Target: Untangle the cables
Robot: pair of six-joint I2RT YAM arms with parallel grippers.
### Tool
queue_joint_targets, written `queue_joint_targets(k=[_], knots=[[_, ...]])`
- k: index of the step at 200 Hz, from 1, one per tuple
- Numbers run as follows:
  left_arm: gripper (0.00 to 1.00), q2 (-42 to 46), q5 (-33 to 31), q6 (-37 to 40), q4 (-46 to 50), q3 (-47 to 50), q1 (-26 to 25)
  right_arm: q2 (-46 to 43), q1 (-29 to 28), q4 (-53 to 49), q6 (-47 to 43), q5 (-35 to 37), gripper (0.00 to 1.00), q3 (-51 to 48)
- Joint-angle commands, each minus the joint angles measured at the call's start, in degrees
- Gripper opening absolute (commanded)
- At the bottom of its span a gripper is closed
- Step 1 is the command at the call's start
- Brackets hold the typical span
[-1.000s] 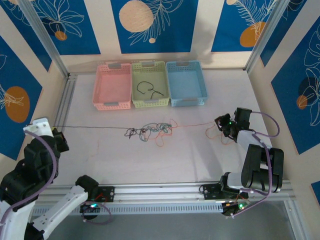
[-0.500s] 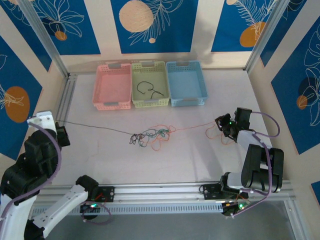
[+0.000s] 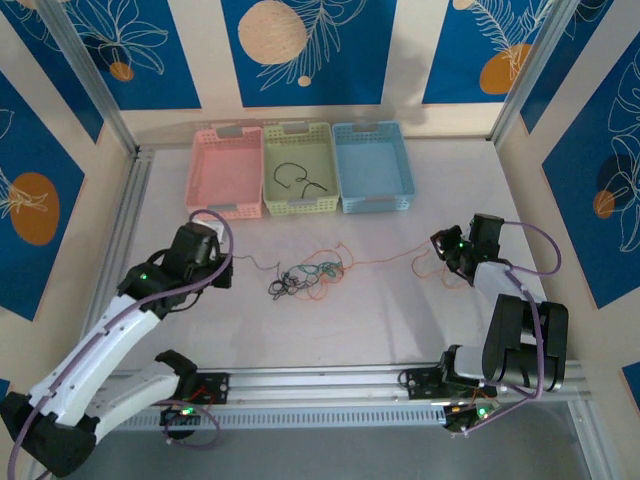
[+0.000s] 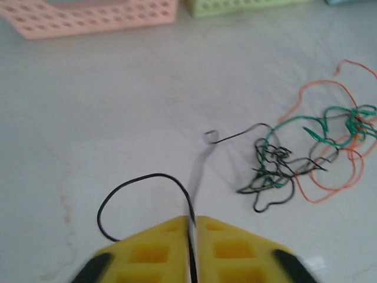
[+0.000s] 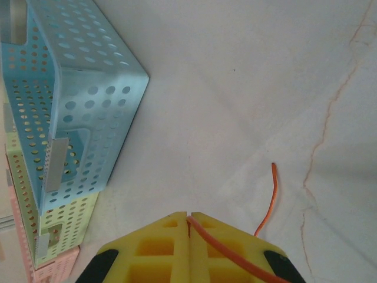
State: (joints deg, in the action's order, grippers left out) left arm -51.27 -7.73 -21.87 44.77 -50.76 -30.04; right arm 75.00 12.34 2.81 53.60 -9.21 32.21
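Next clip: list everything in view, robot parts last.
Pink perforated plastic basket: one, pink, far side, leftmost.
Yellow-green perforated plastic basket: one, yellow-green, middle of row.
Blue perforated plastic basket: one, blue, rightmost.
Short thin cable: one, black, inside the yellow-green basket.
Knot of thin cables: one, black, green and orange, mid-table.
Black cable strand: one, black, pinched in the left tool.
Orange cable strand: one, orange, from the knot to the right tool.
Table: one, white, under everything.
Left tool: one, yellow, left of the knot.
Right tool: one, yellow, right of the knot.
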Motion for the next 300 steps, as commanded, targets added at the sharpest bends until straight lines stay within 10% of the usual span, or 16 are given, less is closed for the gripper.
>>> queue_joint_targets(k=[1,53,118,180,245,300], knots=[[0.33,-1.19,7.74,-2.24,-4.95,0.84,-1.13,-0.40,-0.47,-0.22,-0.61,0.60,0.00,0.22],[0.67,-7.73,5.59,-0.24,-4.52,-3.47,-8.15,-0.73,-0.90,-0.71,-1.23,0.60,0.02,0.55],[0.70,-11.14,2.96,1.44,-2.30,-5.75,-14.10,-7.54,-3.43,-10.44,-5.64,8.94,0.51,3.70],[0.74,-1.78,-3.67,2.36,5.13,-3.65,-14.85,-14.12,-14.25,-24.26,-5.81,8.52,0.48,9.10],[0.75,2.56,-10.59,1.93,7.17,-4.38,-15.22,-5.79,-37.67,-32.13,20.57,23.19,0.38,14.88],[0.77,5.45,-11.03,2.19,6.62,-3.90,-15.73,8.32,-39.61,-37.11,25.48,17.91,0.36,23.87]])
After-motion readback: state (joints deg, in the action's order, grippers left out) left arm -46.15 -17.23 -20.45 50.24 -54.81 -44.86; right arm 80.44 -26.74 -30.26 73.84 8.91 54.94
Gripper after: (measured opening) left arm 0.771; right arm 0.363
